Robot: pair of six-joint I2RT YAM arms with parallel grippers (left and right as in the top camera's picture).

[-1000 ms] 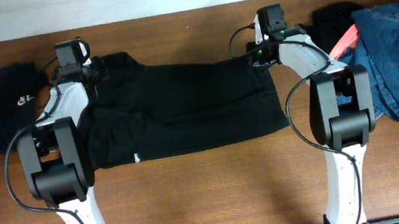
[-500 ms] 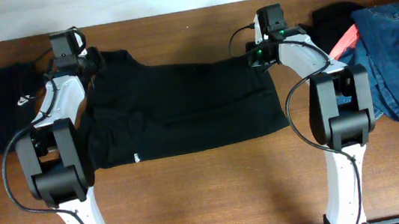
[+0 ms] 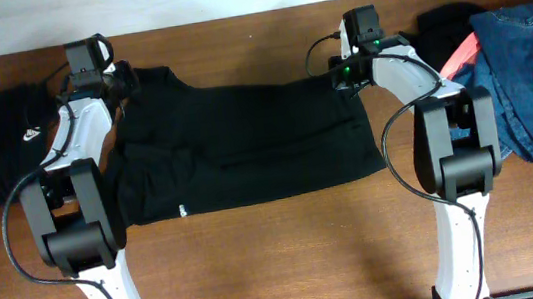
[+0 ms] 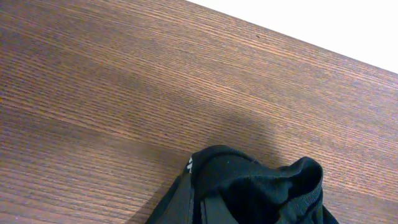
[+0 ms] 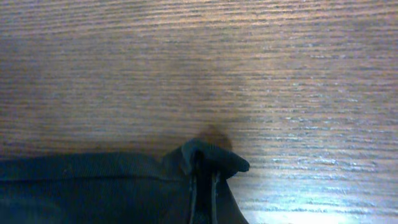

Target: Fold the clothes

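Wooden table (image 3: 259, 261): black shirt (image 3: 246, 147) stretches left-right (far corners pinched).

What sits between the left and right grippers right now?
Only the black shirt. Its far edge runs from the left gripper to the right gripper, each shut on the cloth. The overhead view shows the whole span, with nothing else on it.

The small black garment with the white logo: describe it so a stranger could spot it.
On the wooden table, a large black shirt lies spread across the middle. Past the left arm, at the table's left end, lies the small black garment. Unlike the shirt, it is a narrow folded strip with a white swoosh logo.
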